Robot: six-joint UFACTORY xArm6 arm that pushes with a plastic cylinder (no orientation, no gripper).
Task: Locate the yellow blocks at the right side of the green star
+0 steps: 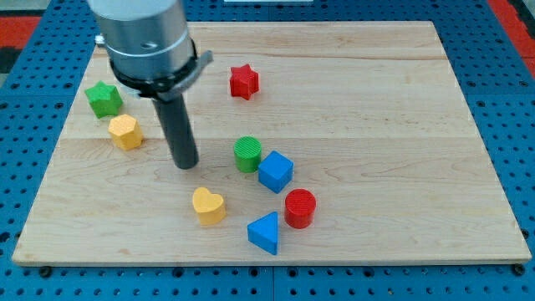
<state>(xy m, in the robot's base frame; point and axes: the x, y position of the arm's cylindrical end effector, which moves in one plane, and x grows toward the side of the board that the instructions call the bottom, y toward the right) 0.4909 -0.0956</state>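
Note:
The green star [104, 99] lies near the board's left edge. A yellow block with several flat sides [125, 132] sits just below and right of it, close but apart. A yellow heart [208, 205] lies lower, toward the view's bottom centre. My tip [185, 165] rests on the board between the two yellow blocks, right of the yellow faceted block and above-left of the yellow heart, touching neither.
A red star [243, 81] lies at the top centre. A green cylinder [247, 154] and a blue cube [275, 171] sit side by side at centre. A red cylinder [300, 208] and a blue triangle [265, 232] lie below them. The wooden board [401, 125] rests on a blue perforated table.

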